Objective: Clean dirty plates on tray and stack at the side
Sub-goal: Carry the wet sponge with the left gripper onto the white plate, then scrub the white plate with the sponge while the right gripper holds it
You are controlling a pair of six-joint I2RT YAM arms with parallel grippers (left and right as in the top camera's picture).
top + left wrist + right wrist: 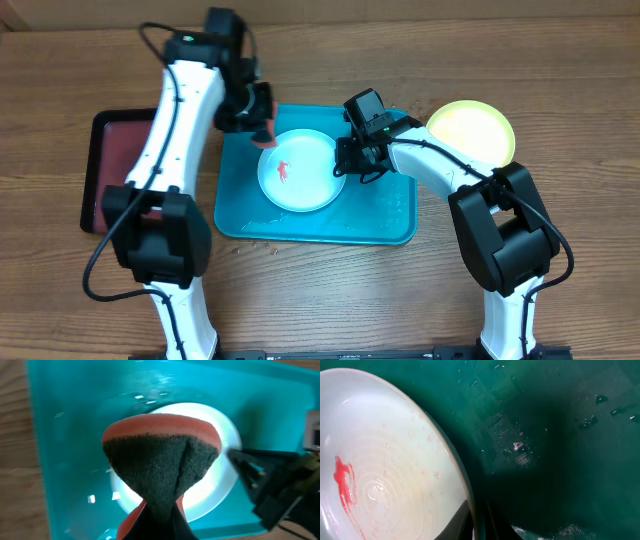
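A white plate (300, 175) with a red smear (283, 172) lies on the turquoise tray (380, 215). My right gripper (348, 160) is shut on the plate's right rim, one finger on each side of the edge (480, 520). The plate (385, 460) and its smear (342, 482) fill the left of the right wrist view. My left gripper (247, 105) is shut on a red sponge (263, 122) with a dark scouring face (160, 455), held above the plate's far-left edge (220, 435). A yellow-green plate (472, 130) sits on the table right of the tray. No third plate shows.
A dark red tray (110, 170) lies on the wooden table left of the turquoise tray, partly under my left arm. Water drops lie on the turquoise tray's floor (545, 435). The right gripper also shows in the left wrist view (270, 480).
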